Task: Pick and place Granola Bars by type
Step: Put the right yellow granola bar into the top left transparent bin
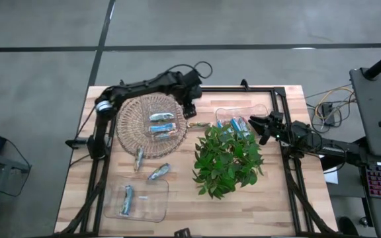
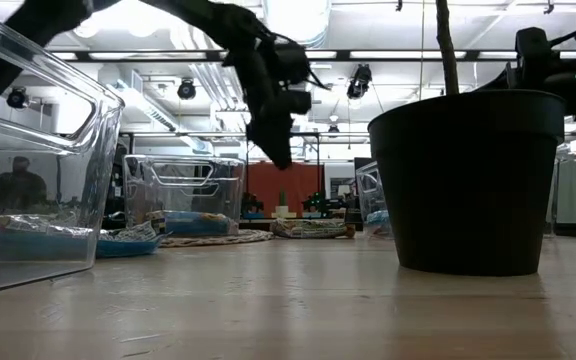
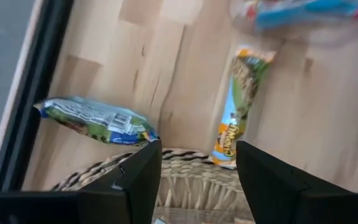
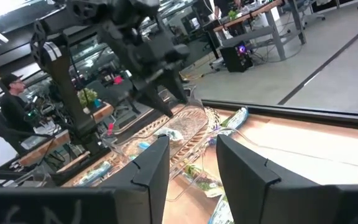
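The plant (image 1: 227, 158) hides part of the clear tray (image 1: 242, 114) behind it, so the blue bars (image 1: 238, 124) inside cannot be counted. Three bars (image 1: 162, 128) lie in the wicker basket (image 1: 129, 125), two loose bars (image 1: 158, 172) on the table (image 1: 283, 205), one bar (image 1: 127, 198) in the near clear tray (image 1: 152, 206). The left gripper (image 1: 190, 109) hangs spread and empty at the basket's edge. The right gripper (image 1: 258, 125), apart and empty, sits beside the far tray.
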Robot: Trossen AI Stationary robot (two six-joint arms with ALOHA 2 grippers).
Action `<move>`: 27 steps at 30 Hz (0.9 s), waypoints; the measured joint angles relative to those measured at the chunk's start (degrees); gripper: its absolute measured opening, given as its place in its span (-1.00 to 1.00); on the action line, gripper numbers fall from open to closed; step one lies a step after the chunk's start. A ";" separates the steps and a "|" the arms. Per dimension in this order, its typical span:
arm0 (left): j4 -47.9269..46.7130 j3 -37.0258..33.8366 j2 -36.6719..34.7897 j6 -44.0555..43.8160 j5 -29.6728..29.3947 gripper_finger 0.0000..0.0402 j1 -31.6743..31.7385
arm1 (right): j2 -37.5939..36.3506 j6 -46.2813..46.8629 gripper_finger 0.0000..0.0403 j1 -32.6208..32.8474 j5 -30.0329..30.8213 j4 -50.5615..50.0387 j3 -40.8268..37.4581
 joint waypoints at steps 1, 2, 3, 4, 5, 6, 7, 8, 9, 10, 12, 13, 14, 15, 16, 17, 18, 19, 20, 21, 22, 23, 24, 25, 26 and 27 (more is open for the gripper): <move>-0.60 0.68 0.98 0.06 -0.33 -0.06 -0.10 | 0.00 0.00 -0.39 -0.01 -0.01 0.00 0.00; -1.27 1.11 1.74 0.06 -0.36 -0.06 -0.17 | 0.00 0.00 -0.38 0.01 0.00 0.00 0.00; -1.77 1.45 2.55 0.06 -0.42 -0.06 -0.37 | 0.00 0.00 -0.38 -0.01 0.00 0.00 0.00; -1.71 1.83 3.31 0.07 -0.44 -0.06 -0.58 | 0.00 0.00 -0.37 0.01 -0.02 0.00 0.00; -1.46 2.05 3.78 0.16 -0.43 -0.06 -0.84 | -0.02 0.00 -0.37 0.01 -0.02 0.00 0.00; -1.60 2.15 4.27 0.32 -0.47 -0.06 -1.19 | -0.01 0.00 -0.36 0.01 0.00 0.00 0.00; -1.82 2.15 4.70 0.34 -0.47 -0.06 -1.56 | 0.00 0.00 -0.35 0.01 0.00 0.00 0.00; -1.79 2.11 4.97 0.36 -0.47 -0.06 -1.91 | -0.02 -0.01 -0.35 0.01 -0.02 0.00 0.00; -1.71 1.93 5.20 0.47 -0.57 -0.06 -2.27 | -0.04 0.00 -0.34 0.01 -0.02 0.00 0.00; -1.75 1.76 5.38 0.71 -0.71 -0.06 -2.62 | -0.05 0.00 -0.33 -0.01 0.00 0.00 0.00; -1.18 1.23 5.69 1.52 -0.98 -0.06 -3.29 | -0.07 0.00 -0.33 0.01 0.00 0.00 0.00; -1.02 1.09 5.95 2.05 -1.27 -0.06 -3.61 | -0.04 0.00 -0.33 0.01 0.00 0.00 0.00; -1.01 0.96 6.23 2.40 -1.41 -0.06 -3.84 | -0.04 0.00 -0.33 -0.01 0.00 0.00 0.00; -0.95 0.79 6.44 2.49 -1.37 -0.06 -3.88 | -0.07 0.00 -0.34 0.00 0.00 0.00 0.00; -0.86 0.53 6.48 2.55 -1.39 -0.06 -3.91 | -0.07 0.00 -0.35 0.01 0.00 0.00 0.00; -0.76 0.29 6.48 2.94 -1.37 -0.06 -3.91 | -0.07 0.00 -0.36 -0.01 0.00 0.00 0.00; -0.39 0.08 6.48 3.44 -1.42 -0.06 -3.94 | -0.07 0.00 -0.36 0.00 0.00 0.00 0.00; 0.05 -0.05 6.54 3.93 -1.43 -0.06 -4.05 | -0.07 -0.01 -0.37 0.01 0.00 0.00 0.00; 0.49 -0.13 6.91 4.33 -1.50 -0.06 -4.15 | -0.04 0.00 -0.38 -0.01 0.00 0.00 0.00; 0.69 -0.17 7.40 4.41 -1.55 -0.06 -4.27 | -0.07 0.00 -0.38 -0.01 0.00 0.00 0.00; 0.68 -0.26 7.99 4.43 -1.50 -0.06 -4.48 | -0.07 -0.01 -0.39 0.00 0.00 0.00 0.00; 0.65 -0.30 8.64 4.55 -1.47 -0.06 -4.73 | -0.07 0.00 -0.39 0.01 0.00 0.00 0.00; 0.71 -0.30 9.33 4.75 -1.39 -0.06 -5.04 | -0.07 -0.02 -0.39 -0.01 0.00 0.00 0.00; 0.69 -0.36 9.75 4.93 -1.37 -0.06 -5.26 | -0.07 0.00 -0.39 0.01 -0.01 0.00 0.00; 0.71 -0.43 10.14 5.20 -1.28 -0.06 -5.48 | -0.07 0.00 -0.38 0.01 0.00 0.00 0.00; 0.91 -0.43 10.63 5.55 -1.22 -0.06 -5.71 | -0.07 0.00 -0.37 -0.01 0.00 0.02 0.00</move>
